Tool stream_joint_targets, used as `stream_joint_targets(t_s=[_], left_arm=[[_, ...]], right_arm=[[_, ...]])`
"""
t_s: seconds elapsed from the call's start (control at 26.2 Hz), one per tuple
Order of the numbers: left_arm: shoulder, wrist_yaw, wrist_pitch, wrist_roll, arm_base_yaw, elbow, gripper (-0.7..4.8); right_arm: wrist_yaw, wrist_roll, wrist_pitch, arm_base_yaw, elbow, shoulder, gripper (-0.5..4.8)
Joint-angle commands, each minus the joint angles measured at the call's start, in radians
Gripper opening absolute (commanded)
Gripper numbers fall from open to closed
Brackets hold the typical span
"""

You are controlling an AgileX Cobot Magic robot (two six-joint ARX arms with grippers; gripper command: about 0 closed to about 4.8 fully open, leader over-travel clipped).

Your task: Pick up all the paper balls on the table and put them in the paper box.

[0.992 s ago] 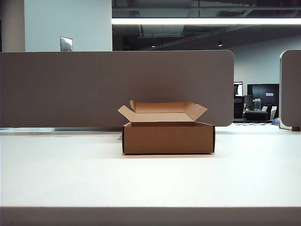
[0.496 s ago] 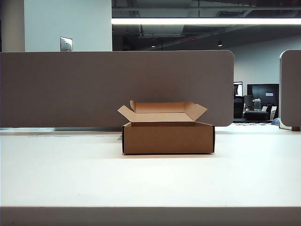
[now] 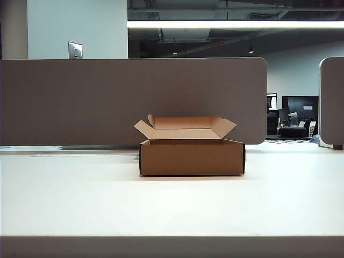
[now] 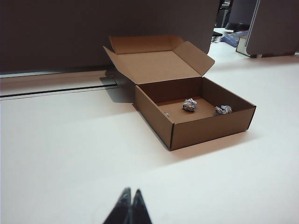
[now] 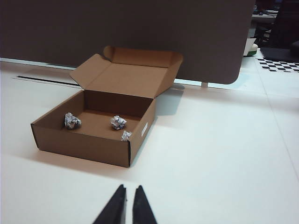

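Left gripper: two slim black pointed fingers. Right gripper: same black tapered fingers, matte, unmarked.

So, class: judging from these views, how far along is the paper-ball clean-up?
Done: three paper balls lie inside the paper box; none shows on the table. In hand: nothing; the left end effector and right end effector are shut, empty, away from the box. Left: apparently nothing.

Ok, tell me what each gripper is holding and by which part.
Nothing: the left gripper and right gripper are shut and empty above the off-white table.
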Motion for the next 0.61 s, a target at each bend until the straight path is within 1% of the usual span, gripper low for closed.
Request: stream_joint_targets(t_s=[0.04,0.19,0.31,0.5,0.61], left_arm=[[0.000,0.005,0.024,0.001,0.001,-0.026,-0.06],[0.000,0.004,0.113,-0.001,0.001,-0.096,-0.06],[0.000,0.004,0.122,0.000,0.001,-0.121,-0.06],[0.000,-0.002,0.161,-0.003,0.001,-0.163,-0.06],[0.000,-0.021,0.177,0.005,0.001,-0.171,-0.06]], right_arm=[[0.005,0.002,0.046,0.001,-0.037,-0.002,0.43],[0.004,-0.007,0.068,0.002,-0.097,-0.002,0.41],[0.005,-0.029,0.090,0.002,-0.131,-0.002,0.40],[0.003,-0.026,0.125,0.002,-0.189,-0.002,0.40],[0.004,-0.026,0.137,0.002,-0.217,-0.002,0.40]])
